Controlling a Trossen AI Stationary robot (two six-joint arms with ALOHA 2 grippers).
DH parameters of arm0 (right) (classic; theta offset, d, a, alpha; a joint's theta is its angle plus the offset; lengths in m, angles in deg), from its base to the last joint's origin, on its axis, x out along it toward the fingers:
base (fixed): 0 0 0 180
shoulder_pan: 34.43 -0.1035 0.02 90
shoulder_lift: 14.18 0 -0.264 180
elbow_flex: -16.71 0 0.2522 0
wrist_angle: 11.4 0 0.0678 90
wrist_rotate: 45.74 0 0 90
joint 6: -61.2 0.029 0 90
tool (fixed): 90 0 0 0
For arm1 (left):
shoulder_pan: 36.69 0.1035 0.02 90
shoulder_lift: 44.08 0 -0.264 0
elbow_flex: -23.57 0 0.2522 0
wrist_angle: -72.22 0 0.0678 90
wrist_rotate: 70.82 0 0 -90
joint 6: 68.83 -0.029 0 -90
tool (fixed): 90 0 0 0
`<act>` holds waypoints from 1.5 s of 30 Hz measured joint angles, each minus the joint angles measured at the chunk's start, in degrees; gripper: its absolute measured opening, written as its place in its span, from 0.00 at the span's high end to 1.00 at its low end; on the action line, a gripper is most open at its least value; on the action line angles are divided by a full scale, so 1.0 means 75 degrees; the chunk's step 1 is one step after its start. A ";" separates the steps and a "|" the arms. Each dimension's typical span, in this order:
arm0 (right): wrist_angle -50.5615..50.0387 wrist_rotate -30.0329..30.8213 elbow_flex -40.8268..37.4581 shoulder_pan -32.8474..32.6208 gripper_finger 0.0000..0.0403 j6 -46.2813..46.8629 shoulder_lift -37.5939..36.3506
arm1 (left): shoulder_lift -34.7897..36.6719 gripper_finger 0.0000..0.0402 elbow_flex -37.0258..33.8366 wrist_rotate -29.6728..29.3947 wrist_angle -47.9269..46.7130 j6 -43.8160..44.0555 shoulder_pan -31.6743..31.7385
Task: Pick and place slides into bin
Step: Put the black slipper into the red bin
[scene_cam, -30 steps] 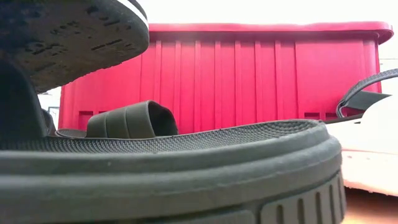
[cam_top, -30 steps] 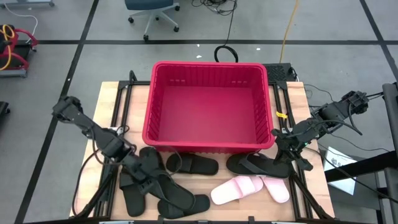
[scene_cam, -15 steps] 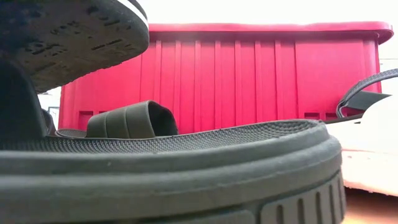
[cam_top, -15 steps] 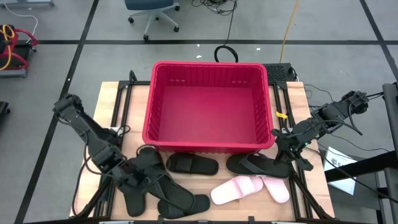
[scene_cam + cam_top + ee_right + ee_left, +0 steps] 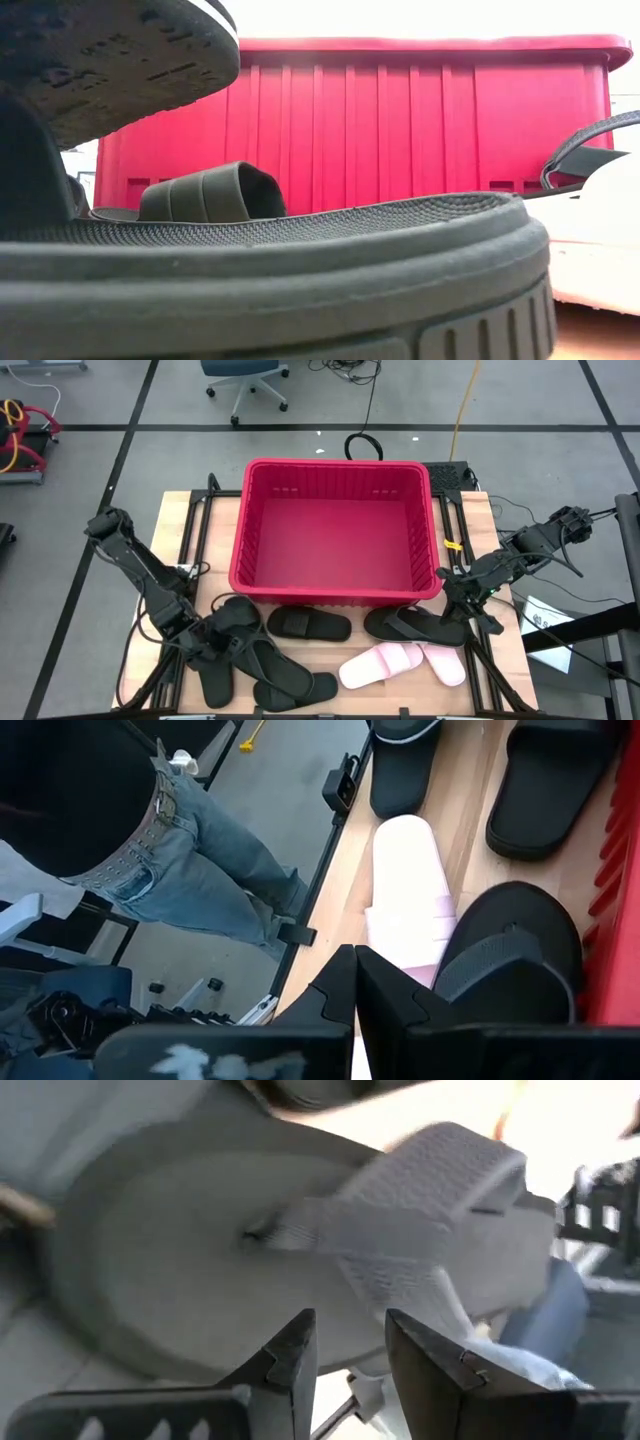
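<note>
Several black slides (image 5: 262,660) lie on the table (image 5: 175,525) in front of the red bin (image 5: 335,525), with two pink slides (image 5: 400,662) toward the right; from above we see nothing inside the bin. The left gripper (image 5: 213,642) sits low over the black pile at the table's front left. The right gripper (image 5: 462,600) waits at the bin's front right corner, just above another black slide (image 5: 415,627).

Low view: a black sole (image 5: 270,270) fills the foreground, a second slide (image 5: 100,50) tilts above it at the left, a strap (image 5: 212,192) stands behind, and the bin's ribbed wall (image 5: 400,120) crosses the back.

Left wrist view: blurred. We see its two fingers (image 5: 290,1360) set a narrow gap apart, a slide's sole and strap (image 5: 200,1250) right beyond them; we cannot tell whether anything is gripped.

Right wrist view: the fingers (image 5: 345,990) are pressed together, holding nothing. Beyond lie a pink slide (image 5: 405,885) and black slides (image 5: 520,950), and a person in jeans (image 5: 190,870) stands beside the table.
</note>
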 joint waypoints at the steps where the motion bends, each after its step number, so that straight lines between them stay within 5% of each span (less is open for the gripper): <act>1: 0.0046 0.0000 0.0000 0.0000 1.00 0.0000 -0.0001 | 0.0002 0.71 -0.0083 -0.0032 0.0204 -0.0165 -0.0012; 11: 0.0179 0.0006 0.0000 0.0000 1.00 -0.0017 -0.0001 | 0.0003 0.71 -0.1074 -0.0816 0.1804 -0.0676 -0.0365; 27: 0.0185 0.0023 0.0000 0.0000 1.00 0.0003 0.0000 | 0.0000 0.71 -0.1216 -0.3072 0.2042 -0.0807 -0.1277; 45: 0.0185 0.0055 0.0000 0.0000 1.00 -0.0015 -0.0001 | -0.0507 0.71 -0.1216 -0.3746 0.2444 -0.0231 -0.1292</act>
